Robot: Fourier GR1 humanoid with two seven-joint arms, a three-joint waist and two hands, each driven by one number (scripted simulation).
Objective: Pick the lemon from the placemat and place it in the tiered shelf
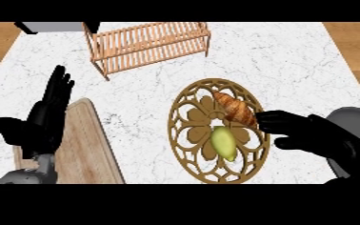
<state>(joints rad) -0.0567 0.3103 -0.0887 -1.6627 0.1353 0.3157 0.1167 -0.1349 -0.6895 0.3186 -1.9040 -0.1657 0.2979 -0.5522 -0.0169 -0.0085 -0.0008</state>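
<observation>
Head view: right hand (309, 134) is positioned at 3 o'clock of lemon (224, 143) on placemat (173, 124), fingers wide, empty; left hand (44, 119) is rested open-fingered at 9 o'clock.

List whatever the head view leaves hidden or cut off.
1. Tiered shelf: head view, its back is cut by the upper edge, and the top slats hide most of the lower tier.
2. Grey object: head view, mostly cut off at the top left; unidentifiable.
3. Cutting board: head view, left side behind the left hand, near end cut off.
4. Placemat: head view, right rim hidden under the right hand.
</observation>
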